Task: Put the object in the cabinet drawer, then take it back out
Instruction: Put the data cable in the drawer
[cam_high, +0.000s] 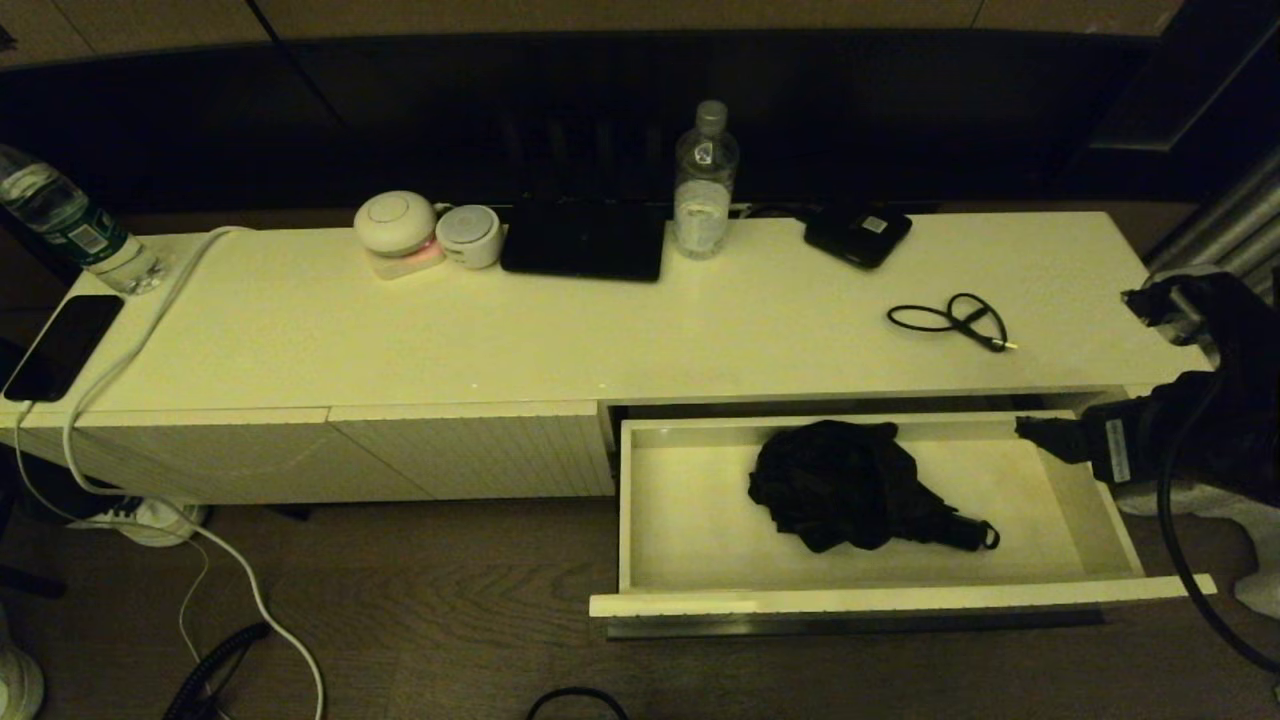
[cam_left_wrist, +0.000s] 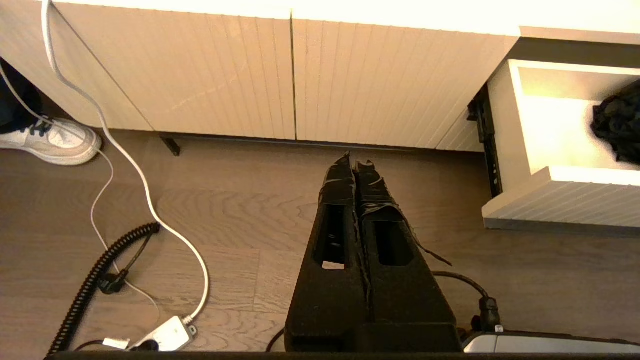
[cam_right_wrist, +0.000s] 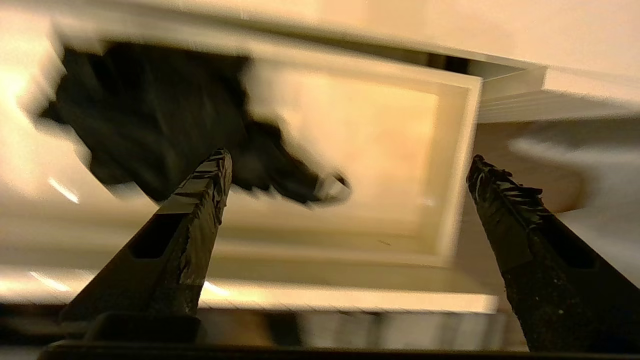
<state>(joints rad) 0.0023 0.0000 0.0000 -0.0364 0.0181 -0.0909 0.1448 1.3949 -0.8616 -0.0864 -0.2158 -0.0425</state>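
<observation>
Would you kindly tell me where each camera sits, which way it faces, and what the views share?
Head view: from the robot's head, down on the cabinet top and open drawer; right gripper at its right end.
Left wrist: behind the shut left gripper, facing floor and ribbed panels.
Right wrist: behind the open right gripper, facing into the drawer.
All three show the umbrella.

Blur and cropped edges

We see the umbrella (cam_right_wrist: 150, 115) and drawer (cam_right_wrist: 450, 165) smeared by blur in the right wrist view; the water bottle (cam_high: 70, 225) at far left is edge-cropped.
</observation>
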